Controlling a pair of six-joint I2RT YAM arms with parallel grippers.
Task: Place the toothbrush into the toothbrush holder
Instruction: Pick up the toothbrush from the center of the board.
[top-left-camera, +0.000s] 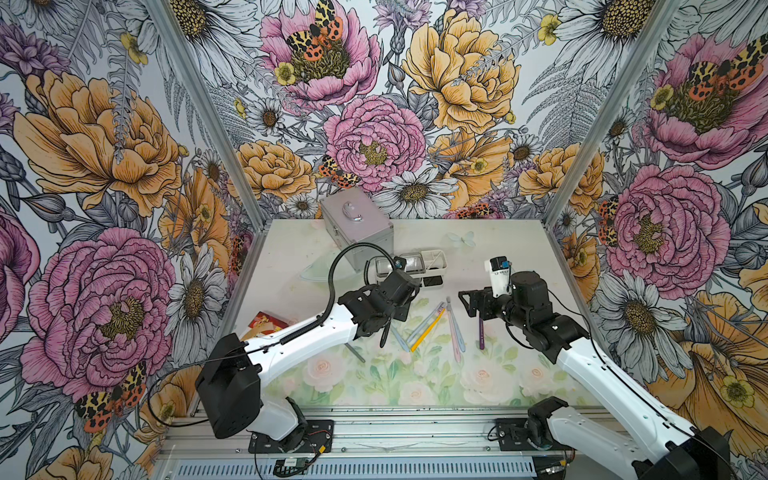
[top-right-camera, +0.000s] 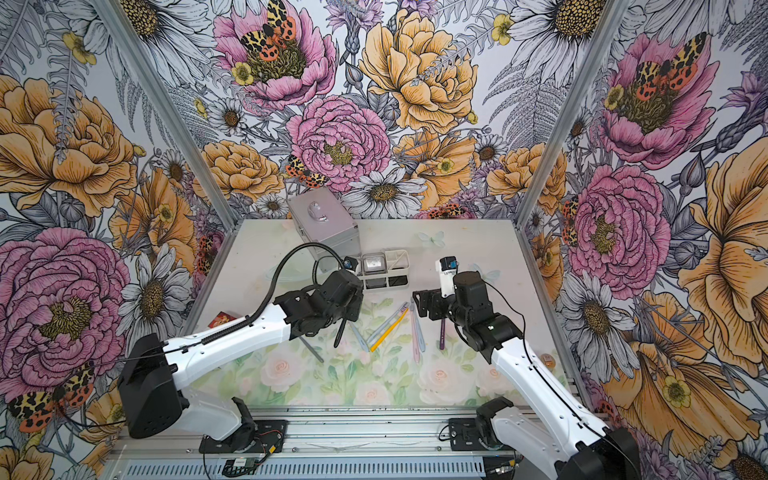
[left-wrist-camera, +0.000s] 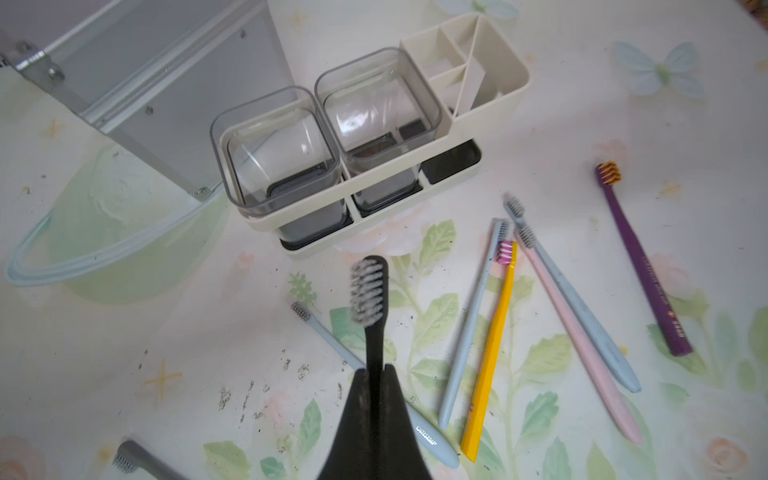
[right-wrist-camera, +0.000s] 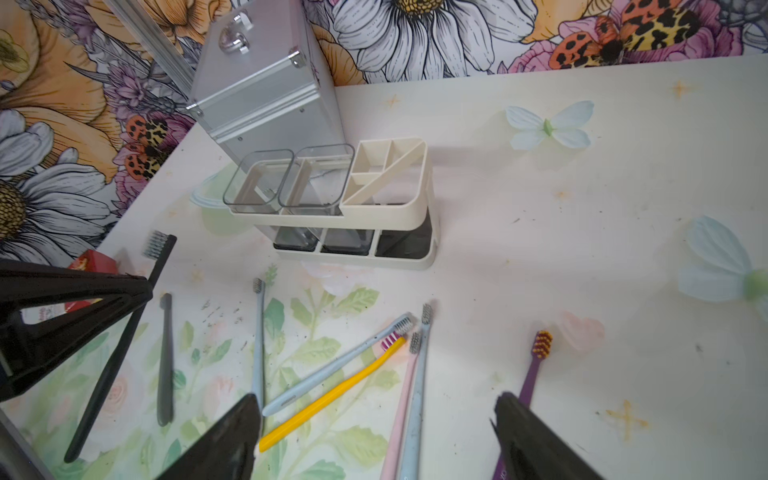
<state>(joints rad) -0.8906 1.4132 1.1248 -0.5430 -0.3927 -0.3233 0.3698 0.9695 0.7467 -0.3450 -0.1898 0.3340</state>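
**Black toothbrush gripped in left claw, outside the holder**

- Left claw (left-wrist-camera: 374, 368): closed tight on the neck of the black toothbrush (left-wrist-camera: 368, 291). The grey bristle head points toward the toothbrush holder (left-wrist-camera: 512, 72) and stops near its front, not in any compartment. In both top views the brush sits at about 7 o'clock from the holder.
- Right claw (right-wrist-camera: 376, 401): spread wide and holding nothing, above the loose brushes at about 4 o'clock from the holder.
- Toothbrush holder: cream caddy standing upright at 12 o'clock from the middle of the surface (top-left-camera: 519, 257). It carries two clear square cups (left-wrist-camera: 274, 153) side by side, with a divided section at its 3 o'clock end.
- Silver case (top-left-camera: 353, 220): at 11 o'clock, just behind the holder.
- Loose on the surface at 6 o'clock from the holder: yellow toothbrush (left-wrist-camera: 491, 349), pink toothbrush (left-wrist-camera: 582, 345), pale blue toothbrushes (left-wrist-camera: 470, 324) and a grey toothbrush (right-wrist-camera: 166, 357). The purple toothbrush (left-wrist-camera: 645, 266) lies apart from them, on the 3 o'clock side.
- Red packet (top-left-camera: 270, 322): at the 9 o'clock edge, partly hidden by the left arm.
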